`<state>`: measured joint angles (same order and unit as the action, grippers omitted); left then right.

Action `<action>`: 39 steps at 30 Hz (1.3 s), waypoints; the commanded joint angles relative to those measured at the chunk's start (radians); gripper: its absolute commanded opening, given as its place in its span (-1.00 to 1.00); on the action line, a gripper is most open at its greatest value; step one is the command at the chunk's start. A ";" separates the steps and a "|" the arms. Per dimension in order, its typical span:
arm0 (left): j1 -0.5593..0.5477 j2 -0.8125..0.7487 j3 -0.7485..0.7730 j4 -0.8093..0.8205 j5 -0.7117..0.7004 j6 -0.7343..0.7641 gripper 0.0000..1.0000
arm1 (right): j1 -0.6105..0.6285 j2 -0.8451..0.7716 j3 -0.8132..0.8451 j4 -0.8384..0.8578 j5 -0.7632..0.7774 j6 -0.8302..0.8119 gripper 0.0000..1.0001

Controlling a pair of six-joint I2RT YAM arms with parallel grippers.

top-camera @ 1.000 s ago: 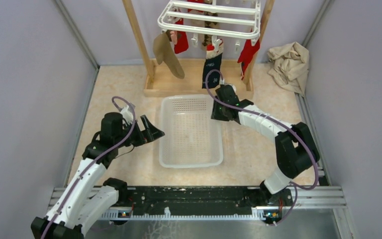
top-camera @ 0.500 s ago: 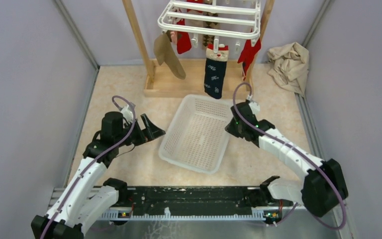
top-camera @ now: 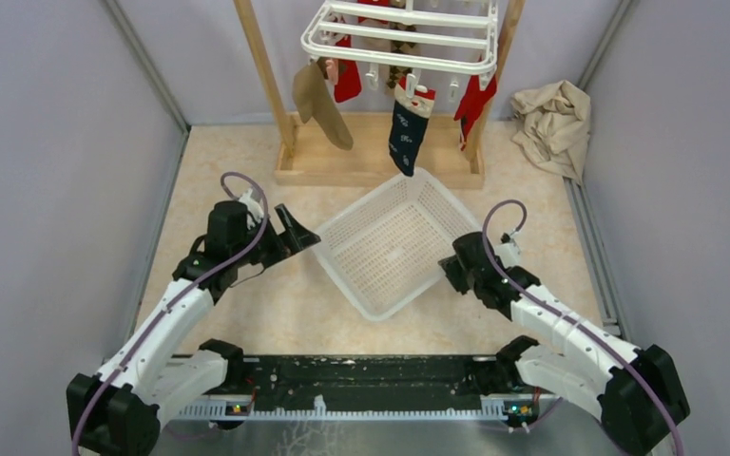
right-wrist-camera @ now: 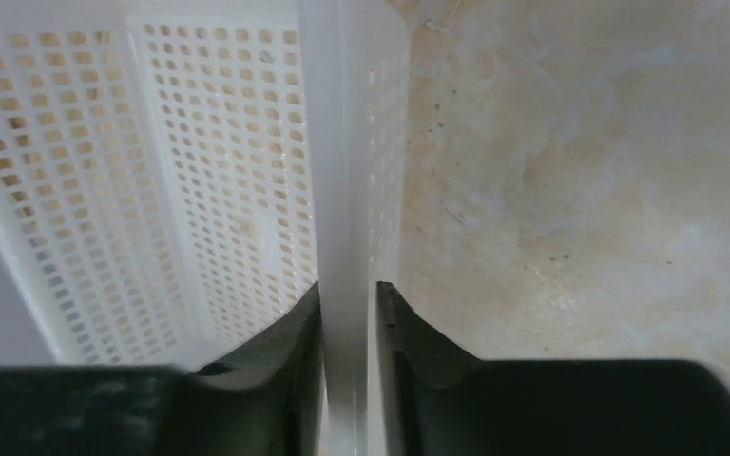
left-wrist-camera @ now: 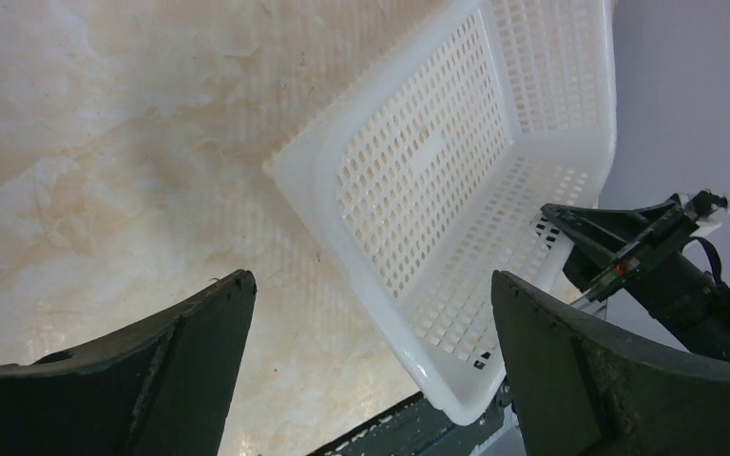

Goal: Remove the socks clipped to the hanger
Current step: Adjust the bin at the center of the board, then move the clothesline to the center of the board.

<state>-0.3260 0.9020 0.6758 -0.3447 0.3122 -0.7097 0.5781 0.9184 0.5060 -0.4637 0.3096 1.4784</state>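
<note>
The white hanger (top-camera: 399, 38) hangs at the top of the top view with socks clipped under it: a tan one (top-camera: 318, 103), red ones (top-camera: 347, 81) (top-camera: 473, 103) and a navy one (top-camera: 406, 133). My right gripper (top-camera: 454, 268) is low and to the right, away from the socks, partly open around the rim (right-wrist-camera: 328, 114) of the white perforated basket (top-camera: 390, 249); the rim runs between its jaws (right-wrist-camera: 347, 285). My left gripper (top-camera: 297, 236) stands wide open just left of the basket (left-wrist-camera: 437, 161), with nothing between the spread jaws (left-wrist-camera: 371, 277).
A wooden frame (top-camera: 266, 76) on a wooden base (top-camera: 342, 157) carries the hanger at the back. A crumpled beige cloth (top-camera: 551, 114) lies at the back right. Grey walls close both sides, and a metal rail (top-camera: 371, 375) runs along the near edge.
My right arm drew back from the navy sock toward the near right, closed on the basket's rim and dragged it, turning it into a diamond. The left arm edged forward.
</note>
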 commanded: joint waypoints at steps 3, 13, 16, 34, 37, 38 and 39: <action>-0.006 0.106 0.116 0.077 -0.168 0.045 0.98 | 0.012 0.085 0.219 -0.080 0.070 -0.091 0.33; 0.056 0.424 0.486 0.007 -0.266 0.188 0.98 | -0.076 0.056 0.407 -0.176 0.191 -0.497 0.72; 0.086 0.547 0.576 -0.032 -0.282 0.205 0.98 | -0.211 0.076 0.448 -0.141 0.109 -0.634 0.72; 0.191 0.850 0.727 0.195 -0.422 0.347 0.80 | -0.512 0.714 0.759 0.226 -0.133 -0.954 0.50; 0.199 0.914 0.771 0.200 -0.458 0.384 0.68 | -0.519 0.801 0.820 0.265 -0.136 -0.979 0.50; 0.203 0.927 0.776 0.207 -0.465 0.394 0.62 | -0.520 0.822 0.838 0.274 -0.138 -0.988 0.49; 0.208 0.938 0.779 0.218 -0.467 0.403 0.56 | -0.522 0.843 0.858 0.280 -0.137 -1.000 0.48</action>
<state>-0.1326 1.7905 1.4124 -0.1886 -0.1066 -0.3798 0.0624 1.7153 1.2533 -0.3016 0.1886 0.5407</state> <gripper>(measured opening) 0.824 0.747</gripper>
